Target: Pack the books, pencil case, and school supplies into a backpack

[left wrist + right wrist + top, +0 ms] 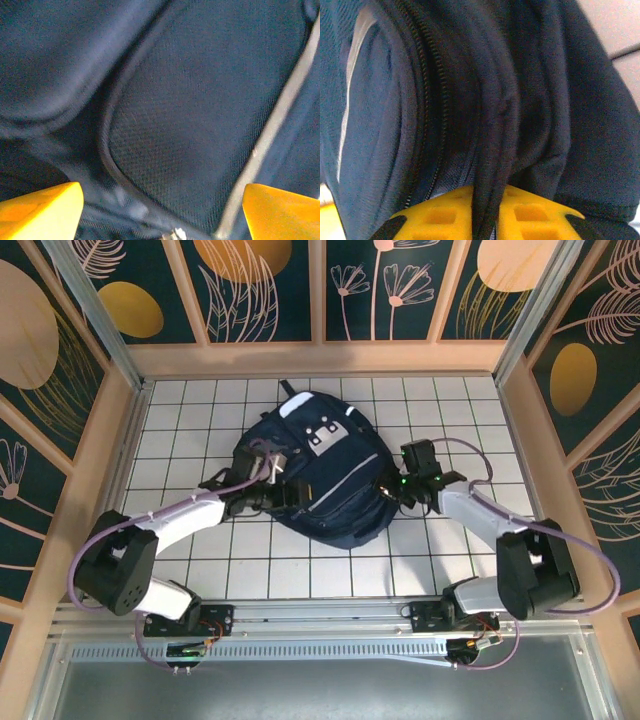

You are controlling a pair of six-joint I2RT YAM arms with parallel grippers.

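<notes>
The navy-blue backpack [325, 470] lies in the middle of the white tiled table, its grey-white buckled patch [322, 436] facing up. My left gripper [283, 496] is at the bag's left side and stands open; in the left wrist view its yellow fingers [45, 210] are spread wide over dark mesh fabric [200, 100], with nothing between them. My right gripper [387, 490] is at the bag's right edge. It [487, 212] is shut on a fold of backpack fabric [495, 125] beside a zipper [427, 75]. The books, pencil case and school supplies are hidden.
Wooden-framed patterned walls [130, 370] enclose the tiled table [200, 420] on three sides. Bare tiles lie left, right and in front of the bag. A metal rail [320, 625] carrying the arm bases runs along the near edge.
</notes>
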